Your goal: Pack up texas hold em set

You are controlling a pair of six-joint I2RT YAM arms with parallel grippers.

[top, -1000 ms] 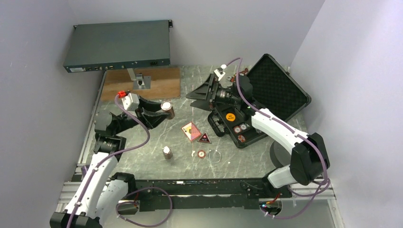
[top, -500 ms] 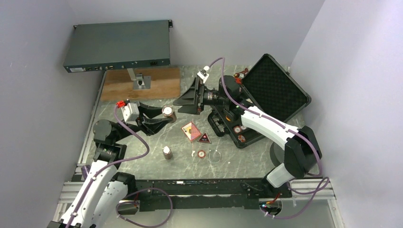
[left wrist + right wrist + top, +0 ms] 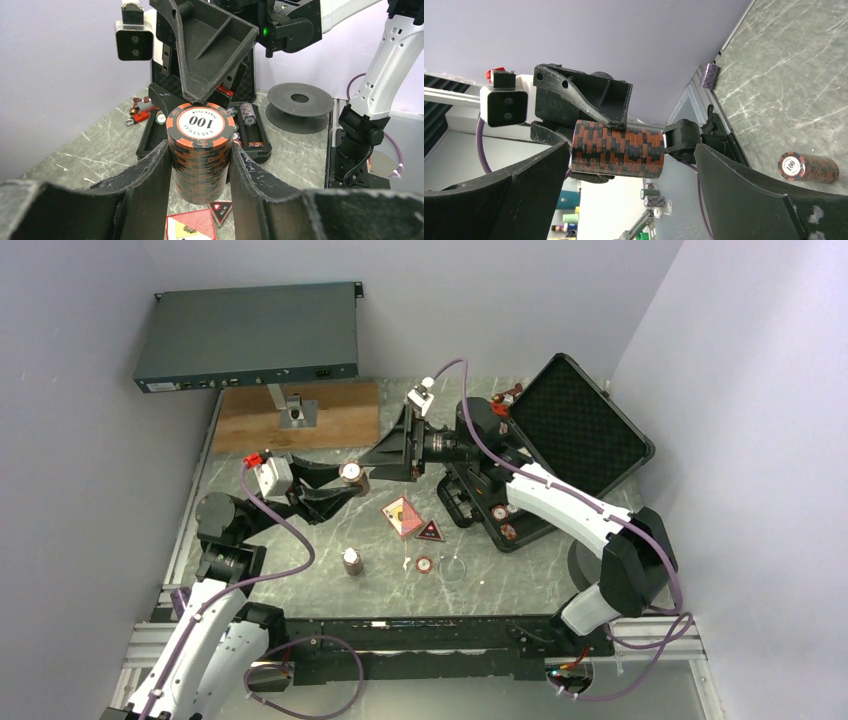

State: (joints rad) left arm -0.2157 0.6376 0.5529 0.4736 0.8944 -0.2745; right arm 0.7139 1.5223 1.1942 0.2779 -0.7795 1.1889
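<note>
My left gripper (image 3: pixel 345 483) is shut on a tall stack of orange-and-black 100 chips (image 3: pixel 352 473) and holds it above the table; in the left wrist view the stack (image 3: pixel 201 150) sits upright between my fingers (image 3: pixel 147 185). My right gripper (image 3: pixel 383 457) is open, its tips right at the stack; in the right wrist view the stack (image 3: pixel 618 148) lies at the mouth of the open jaws. The black case (image 3: pixel 585 425) stands open at the right with some chips in its tray (image 3: pixel 500 510). Another chip stack (image 3: pixel 351 560), a card deck (image 3: pixel 403 516), an "all in" triangle (image 3: pixel 430 531) and a single chip (image 3: pixel 425 564) lie on the table.
A clear disc (image 3: pixel 455 567) lies beside the single chip. A grey rack unit (image 3: pixel 250 335) stands over a wooden board (image 3: pixel 300 415) at the back left. Walls close off the left, back and right sides.
My right gripper has moved left from the case to the held chip stack, still open. My left arm has shifted its pose, keeping the stack gripped in about the same place.
</note>
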